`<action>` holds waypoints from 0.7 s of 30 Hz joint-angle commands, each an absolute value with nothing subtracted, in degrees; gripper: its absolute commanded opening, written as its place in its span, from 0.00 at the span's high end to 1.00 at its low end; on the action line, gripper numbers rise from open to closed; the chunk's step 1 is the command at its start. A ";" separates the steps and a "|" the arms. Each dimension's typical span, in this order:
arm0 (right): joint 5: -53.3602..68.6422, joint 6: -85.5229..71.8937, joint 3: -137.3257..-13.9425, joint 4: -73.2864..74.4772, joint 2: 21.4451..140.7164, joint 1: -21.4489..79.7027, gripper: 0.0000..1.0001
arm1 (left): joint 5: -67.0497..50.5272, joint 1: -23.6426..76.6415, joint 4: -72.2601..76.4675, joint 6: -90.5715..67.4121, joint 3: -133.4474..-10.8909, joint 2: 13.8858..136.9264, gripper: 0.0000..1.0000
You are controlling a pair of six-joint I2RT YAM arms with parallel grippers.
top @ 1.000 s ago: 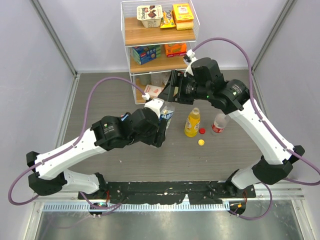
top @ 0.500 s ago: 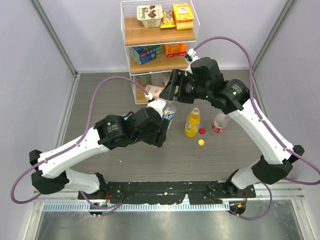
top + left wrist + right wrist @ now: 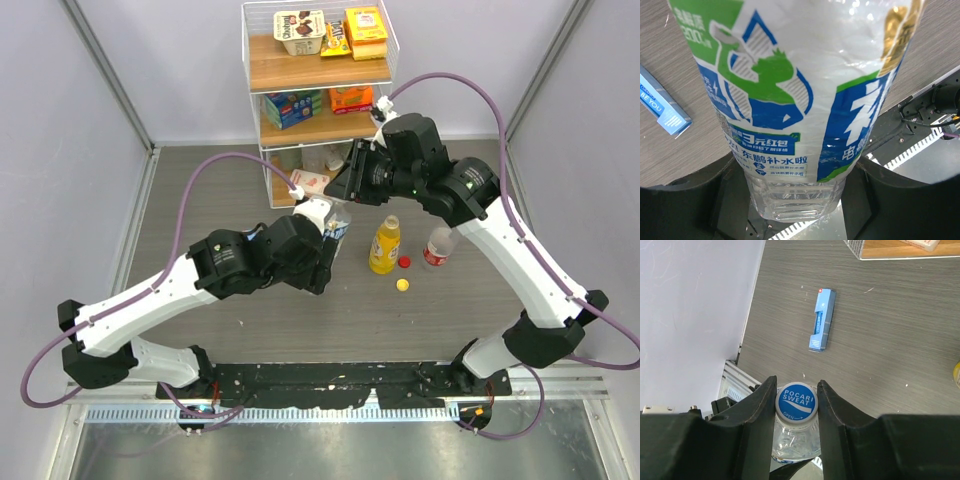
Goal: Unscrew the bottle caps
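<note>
Progress looks two of three: red cap (image 3: 404, 262) and yellow cap (image 3: 402, 284) lie mid-desk by juice bottle (image 3: 384, 245) and red-label bottle (image 3: 437, 248), blue-label bottle (image 3: 790, 100) to go, raised over mid-desk in my left hand (image 3: 322, 248), right hand (image 3: 796, 390) clamped on its blue cap (image 3: 796, 400).

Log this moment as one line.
left tool: grips Pocari Sweat bottle | right tool: shut on blue cap | red cap, yellow cap: on table

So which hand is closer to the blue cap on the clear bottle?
Right. The right hand is clamped on the blue cap; the left hand grips the bottle by its body, lower down.
</note>
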State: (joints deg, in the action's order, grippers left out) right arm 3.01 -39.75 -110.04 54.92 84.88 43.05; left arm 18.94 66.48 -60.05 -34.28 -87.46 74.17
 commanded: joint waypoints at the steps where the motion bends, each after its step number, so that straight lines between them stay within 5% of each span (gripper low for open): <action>1: 7.90 -36.93 -111.01 50.72 84.55 43.42 0.99 | 18.72 66.71 -58.98 -34.54 -87.89 72.16 0.92; 21: 46.03 -47.79 -93.08 8.46 71.54 32.17 0.99 | 2.82 66.71 -43.07 -36.21 -75.06 58.10 0.93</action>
State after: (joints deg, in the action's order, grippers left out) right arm 35.68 -38.26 -92.95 28.86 75.81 34.68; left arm 8.97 66.63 -48.05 -35.68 -76.88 60.55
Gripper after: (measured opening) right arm 0.391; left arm 0.631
